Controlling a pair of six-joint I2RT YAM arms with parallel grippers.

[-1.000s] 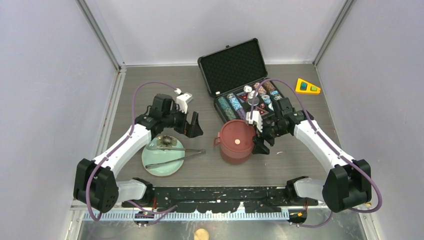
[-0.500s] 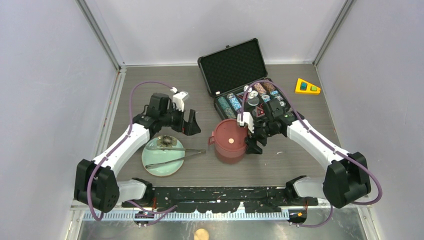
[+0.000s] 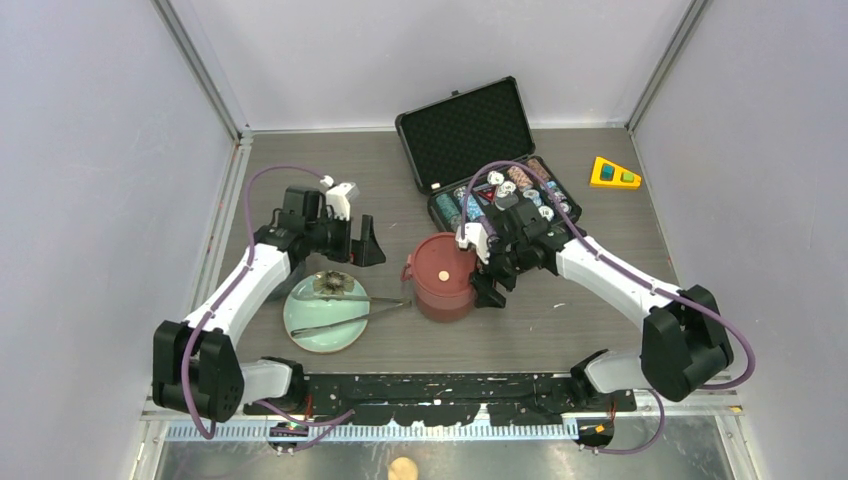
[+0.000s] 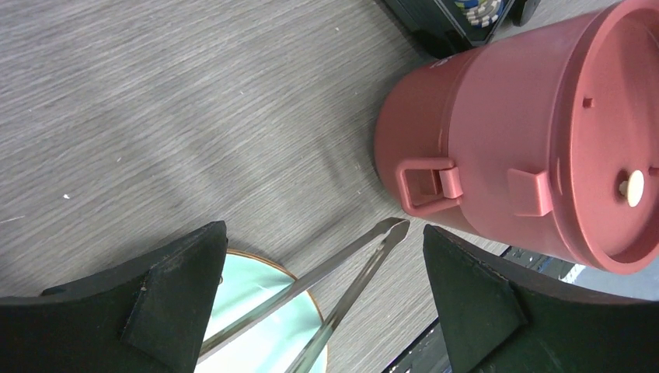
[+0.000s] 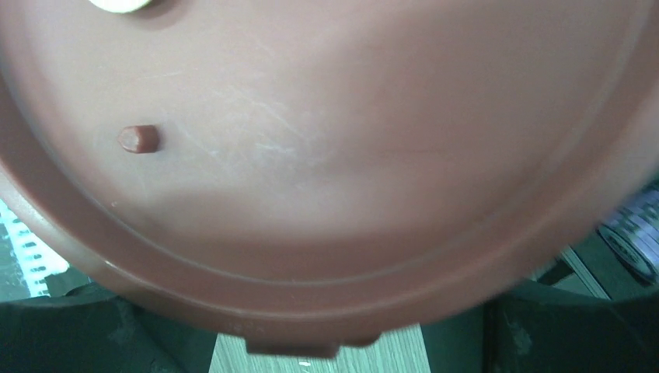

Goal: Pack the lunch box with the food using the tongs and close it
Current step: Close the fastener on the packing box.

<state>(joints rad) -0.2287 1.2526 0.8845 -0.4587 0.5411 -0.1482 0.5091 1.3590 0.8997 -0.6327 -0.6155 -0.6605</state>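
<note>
The maroon lunch box (image 3: pixel 440 285) stands upright with its flat lid on, just right of the pale green plate (image 3: pixel 322 328). My right gripper (image 3: pixel 479 271) pushes against its right side, jaws wide open; the red lid (image 5: pixel 350 155) fills the right wrist view, with my right gripper (image 5: pixel 342 342) under its rim. The silver tongs (image 3: pixel 350 312) lie across the plate, tips toward the box. One dark piece of food (image 3: pixel 330 283) sits on the plate's far edge. My left gripper (image 3: pixel 360 246) hangs open and empty. In the left wrist view my left gripper (image 4: pixel 323 233) is above the tongs (image 4: pixel 342 268) tips, beside the lunch box (image 4: pixel 505 148).
An open black case of poker chips (image 3: pixel 480 170) stands right behind the lunch box and my right arm. A yellow wedge toy (image 3: pixel 613 173) lies at the back right. Grey walls close in the table on three sides. The plate rim (image 4: pixel 256 326) shows between my left fingers.
My right gripper has slid the lunch box left, close to the tongs' tips. My left gripper has drawn back to the left.
</note>
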